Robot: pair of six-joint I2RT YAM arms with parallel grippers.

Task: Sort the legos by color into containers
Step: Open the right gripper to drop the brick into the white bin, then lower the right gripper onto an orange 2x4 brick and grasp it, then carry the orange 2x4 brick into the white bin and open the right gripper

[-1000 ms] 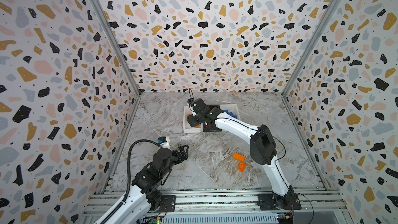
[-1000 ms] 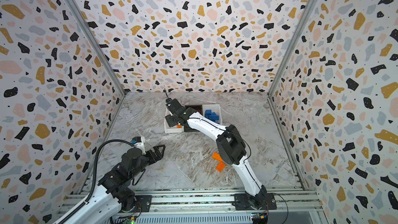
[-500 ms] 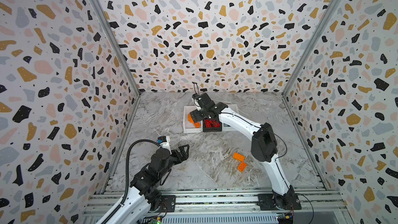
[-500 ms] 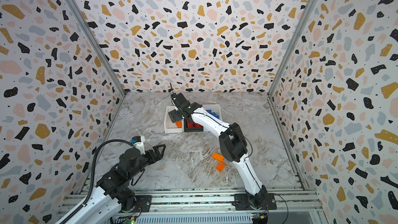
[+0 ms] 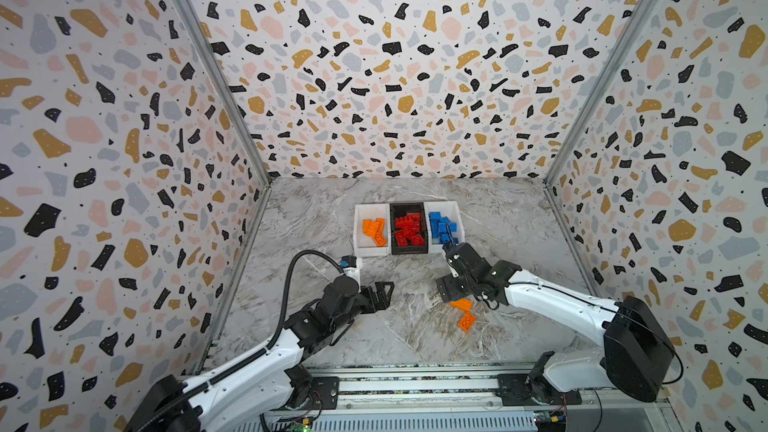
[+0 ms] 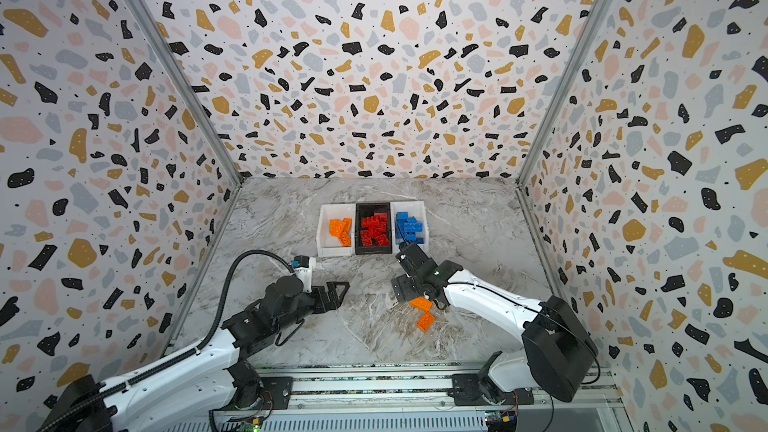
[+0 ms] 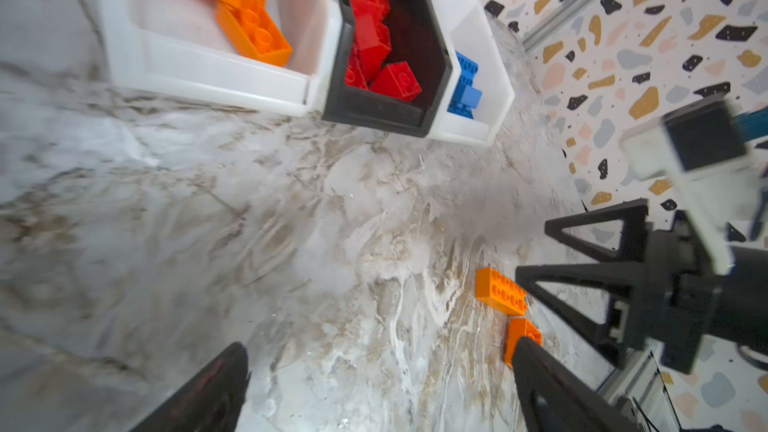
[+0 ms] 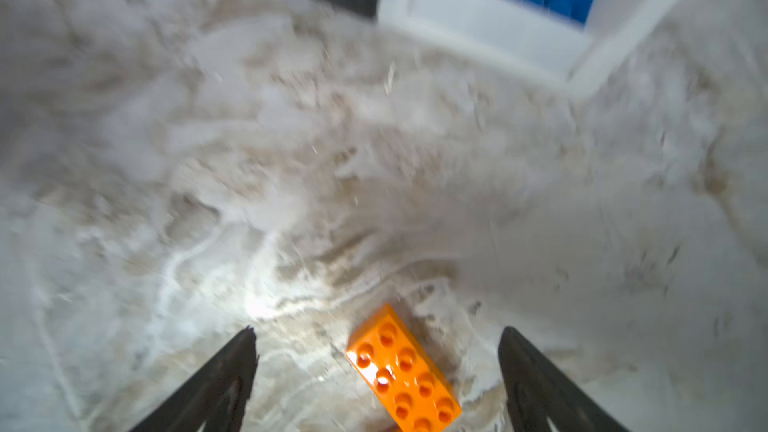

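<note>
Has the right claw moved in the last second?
Yes. The right gripper has pulled back from the orange-filled white bin toward the front rail, over a loose orange brick.

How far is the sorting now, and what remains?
Done: orange legos lie in the left white bin, red legos in the black bin, blue legos in the right white bin. In hand: nothing; the open right claw hovers over an oblong orange brick. Left: it and a square orange brick.

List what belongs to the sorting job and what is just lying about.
Job: two loose orange plastic bricks; white plastic bin of orange bricks; black plastic bin of red bricks; white plastic bin of blue bricks.
Just there: marbled tabletop; speckled walls.
</note>
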